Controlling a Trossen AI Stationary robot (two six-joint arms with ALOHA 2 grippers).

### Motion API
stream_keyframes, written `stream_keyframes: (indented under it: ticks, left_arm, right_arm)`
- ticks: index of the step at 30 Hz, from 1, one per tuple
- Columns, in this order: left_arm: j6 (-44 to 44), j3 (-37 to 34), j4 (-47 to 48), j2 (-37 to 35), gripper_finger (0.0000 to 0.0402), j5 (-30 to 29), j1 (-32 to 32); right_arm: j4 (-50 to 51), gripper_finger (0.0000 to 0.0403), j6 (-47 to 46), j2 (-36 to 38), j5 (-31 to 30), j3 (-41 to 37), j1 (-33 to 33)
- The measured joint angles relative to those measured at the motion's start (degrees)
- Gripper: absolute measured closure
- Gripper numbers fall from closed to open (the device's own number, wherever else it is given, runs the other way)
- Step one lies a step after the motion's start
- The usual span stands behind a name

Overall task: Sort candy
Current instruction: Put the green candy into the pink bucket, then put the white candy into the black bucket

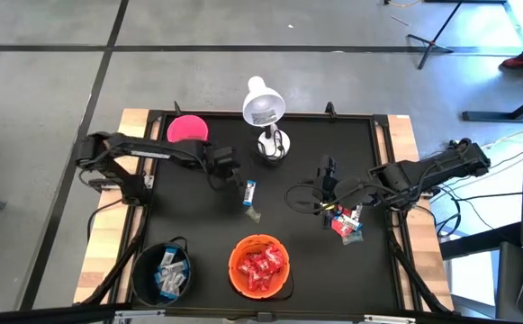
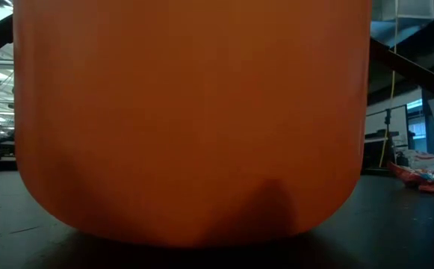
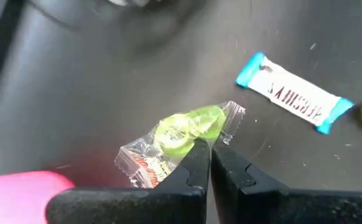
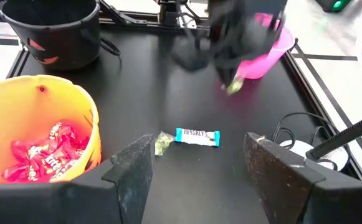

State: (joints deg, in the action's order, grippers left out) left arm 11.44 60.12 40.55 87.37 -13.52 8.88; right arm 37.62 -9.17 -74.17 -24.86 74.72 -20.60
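L gripper was pinched shut on a green candy, lifted mid-table w/ the pink cup just far-left of it, while R gripper hung wide open, empty, over the right.

Both arms were matte black and jointed; black cables looped by the white lamp, fingers dark and blocky.

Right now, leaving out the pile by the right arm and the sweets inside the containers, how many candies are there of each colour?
Green: 2, the held green candy in the left claw and the loose green candy lying on the table
Blue-and-white: 1, the Hershey's bar
Total: 3
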Motion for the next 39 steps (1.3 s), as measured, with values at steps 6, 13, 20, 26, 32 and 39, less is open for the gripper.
stream_keyframes:
  ticks: [6, 13, 20, 26, 32, 39]
  left_arm:
    - [0.1, 5.2, 10.5, -9.7, 0.0401, -8.5, -0.7]
    - [0.0, 5.7, 17.3, -21.6, 0.0401, -11.9, 5.3]
    - [0.0, 4.9, 21.4, -24.5, 0.0401, -6.3, 18.4]
    - [0.1, 3.7, 21.4, -22.7, 0.0399, -1.8, 26.4]
    - [0.0, 3.7, 21.1, -21.7, 0.0349, -0.4, 29.3]
    - [1.6, 3.9, 21.4, -22.4, 0.0287, 0.4, 29.9]
  right_arm:
    - [0.1, 0.016, -0.6, 0.0, 0.0, 0.0, 0.0]
    - [0.4, 0.016, -1.0, 0.0, 0.0, 0.0, 0.0]
    - [0.1, 0.016, -1.0, 0.0, 0.0, 0.0, 0.0]
    - [1.1, 0.016, -1.1, 0.0, 0.0, 0.0, -0.1]
    - [1.8, 0.016, -1.4, 0.0, 0.1, 0.0, 0.0]
    - [4.8, 0.016, -2.8, 0.0, 2.9, 0.0, -0.1]
